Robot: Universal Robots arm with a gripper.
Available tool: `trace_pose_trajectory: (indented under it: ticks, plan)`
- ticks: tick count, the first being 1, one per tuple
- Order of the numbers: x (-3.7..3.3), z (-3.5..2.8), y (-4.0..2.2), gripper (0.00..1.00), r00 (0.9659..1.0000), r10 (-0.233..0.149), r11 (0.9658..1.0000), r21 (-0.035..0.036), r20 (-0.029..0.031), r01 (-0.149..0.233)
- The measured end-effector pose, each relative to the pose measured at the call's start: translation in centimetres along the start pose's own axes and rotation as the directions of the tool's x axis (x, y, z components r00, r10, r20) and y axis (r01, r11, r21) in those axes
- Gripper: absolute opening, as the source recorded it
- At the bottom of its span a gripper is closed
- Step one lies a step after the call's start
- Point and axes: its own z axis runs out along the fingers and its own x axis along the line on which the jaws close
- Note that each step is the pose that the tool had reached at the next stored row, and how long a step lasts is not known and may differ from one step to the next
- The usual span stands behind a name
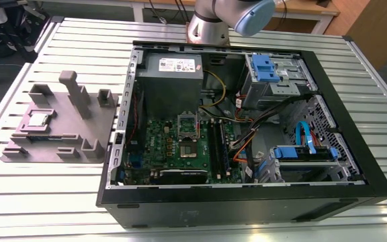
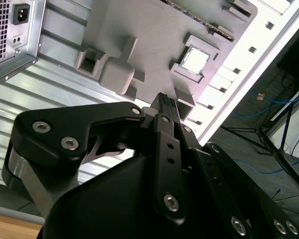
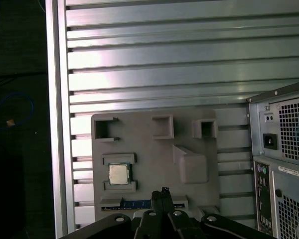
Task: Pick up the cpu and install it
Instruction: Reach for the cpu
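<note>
The cpu (image 1: 38, 119) is a small silver square lying flat in a recess of the grey fixture plate (image 1: 59, 138), on the exterior view's left, beside the open computer case. It also shows in both wrist views, cpu (image 2: 195, 60) and cpu (image 3: 118, 174), still in its recess. My gripper (image 3: 162, 193) hangs well above the plate, off to one side of the cpu, with its black fingertips (image 2: 164, 102) pressed together and nothing between them. The motherboard's socket (image 1: 188, 132) sits in the middle of the green board inside the case.
The open case (image 1: 241, 126) holds a grey power supply (image 1: 173, 68), blue drive brackets (image 1: 264, 68) and loose cables. Tall grey posts (image 1: 79, 96) rise from the fixture plate near the cpu. The slatted metal table (image 1: 59, 201) ends close to the plate's outer side.
</note>
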Motion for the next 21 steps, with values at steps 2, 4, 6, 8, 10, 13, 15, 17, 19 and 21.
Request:
trace_pose_trajectory:
  ticks: [2, 4, 6, 8, 10, 13, 15, 17, 19, 21]
  plan:
    - [0.03, 0.00, -0.01, 0.11, 1.0000, 0.000, 1.0000, 0.0000, 0.0000, 0.000]
    - [0.07, 0.00, -0.01, 0.11, 1.0000, 0.000, 1.0000, 0.0000, 0.0000, 0.000]
    - [0.12, 0.01, -0.01, 0.11, 1.0000, 0.000, 1.0000, 0.0000, 0.0000, 0.000]
    - [0.28, 0.03, -0.02, 0.11, 1.0000, 0.000, 1.0000, -0.0001, 0.0001, 0.000]
    - [0.46, 0.06, -0.04, 0.11, 1.0000, 0.000, 1.0000, 0.0000, 0.0000, 0.000]
    - [0.57, 0.09, -0.05, 0.11, 1.0000, 0.000, 1.0000, 0.0000, 0.0000, 0.000]
    - [0.59, 0.09, -0.05, 0.11, 1.0000, 0.000, 1.0000, -0.0002, 0.0001, 0.000]
    - [0.59, 0.13, -0.05, 0.11, 1.0000, 0.000, 1.0000, -0.0002, 0.0000, 0.000]
    - [0.60, 0.17, -0.06, 0.11, 1.0000, 0.000, 1.0000, -0.0002, 0.0000, 0.000]
    - [0.65, 0.21, -0.06, 0.11, 1.0000, 0.000, 1.0000, -0.0003, 0.0001, 0.000]
